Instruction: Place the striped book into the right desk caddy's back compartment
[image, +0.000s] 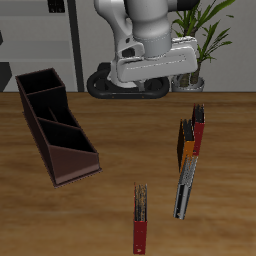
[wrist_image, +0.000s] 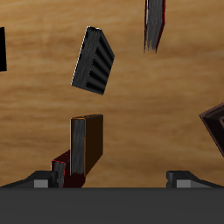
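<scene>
The striped book (image: 186, 187) stands upright on the table near its front edge, long and thin, end to end with an orange book (image: 186, 143). It also shows in the wrist view (wrist_image: 94, 59). The right desk caddy (image: 60, 125) is dark brown, and its back compartment (image: 38, 86) is at the end farthest from the front edge. One corner of the caddy (wrist_image: 215, 128) shows in the wrist view. My gripper (image: 150, 70) hangs high above the table's back middle, open and empty, far from the book. Both fingertips (wrist_image: 39, 180) stand wide apart.
A red book (image: 198, 127) lies beside the orange book (wrist_image: 89, 144). Another red book (image: 140, 217) lies by the front edge, between the caddy and the striped book. A potted plant (image: 205, 40) and the robot's black base (image: 125, 86) stand at the back.
</scene>
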